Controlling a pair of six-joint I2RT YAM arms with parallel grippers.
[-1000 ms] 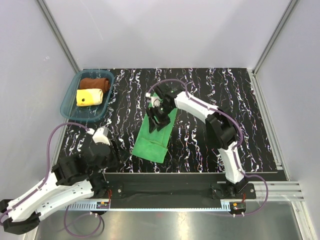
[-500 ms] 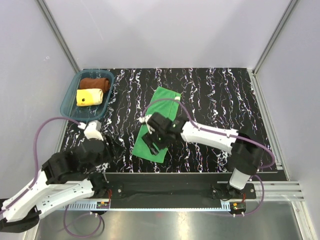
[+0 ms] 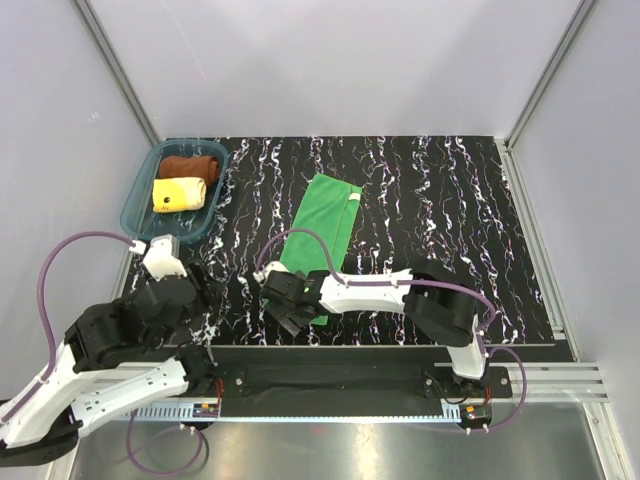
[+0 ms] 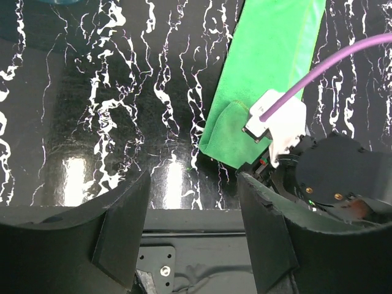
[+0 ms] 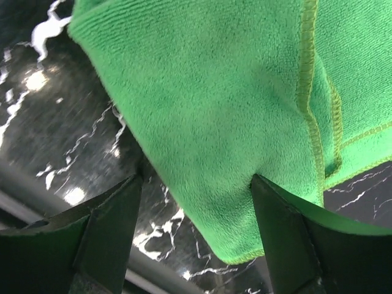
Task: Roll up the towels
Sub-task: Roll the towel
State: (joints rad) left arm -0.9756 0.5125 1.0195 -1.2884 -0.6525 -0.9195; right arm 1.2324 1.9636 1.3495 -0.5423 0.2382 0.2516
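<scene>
Pulled right gripper (image 5: 195,184) back to green towel's (image 5: 214,92) near end, fingers (image 5: 107,233) apart astride it; kept left gripper (image 4: 193,180) spread.

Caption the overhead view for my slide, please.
Right gripper open at near end of green towel; brown towel and yellow towel rolled in tray.

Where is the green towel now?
In the top view, the green towel lies flat mid-table, right of the teal tray, its near end under the right gripper.

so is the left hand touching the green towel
Apart. The top view shows the left hand well off to the left of the green towel, with a stretch of bare black table between them.
</scene>
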